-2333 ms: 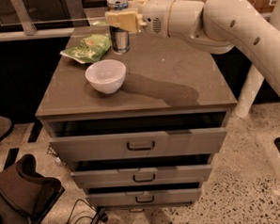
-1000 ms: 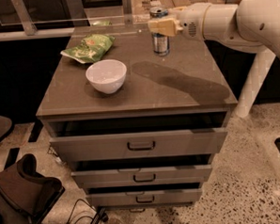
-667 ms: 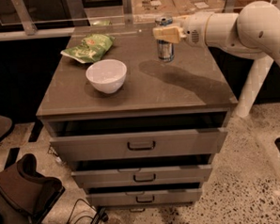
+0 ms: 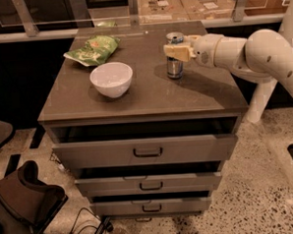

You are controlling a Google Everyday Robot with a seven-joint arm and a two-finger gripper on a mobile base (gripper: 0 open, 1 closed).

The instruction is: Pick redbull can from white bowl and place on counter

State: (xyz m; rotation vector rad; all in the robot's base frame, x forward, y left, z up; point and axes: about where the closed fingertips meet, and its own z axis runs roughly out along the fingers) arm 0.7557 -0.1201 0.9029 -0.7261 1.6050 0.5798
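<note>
The redbull can (image 4: 174, 63) stands upright on the right half of the counter (image 4: 135, 97), its base on or just at the surface. My gripper (image 4: 176, 51) reaches in from the right and is shut around the can's upper part, just below its silver top. The white bowl (image 4: 111, 79) sits empty on the left half of the counter, well apart from the can and the gripper.
A green snack bag (image 4: 92, 48) lies at the counter's back left corner. Three handled drawers (image 4: 147, 152) sit below the top, the upper one slightly pulled out. My white arm (image 4: 251, 49) spans the right side. A dark bag (image 4: 23, 199) lies on the floor at lower left.
My gripper has carried the can from near the snack bag to the right across the counter and lowered it onto the right half. The bowl has not moved.
</note>
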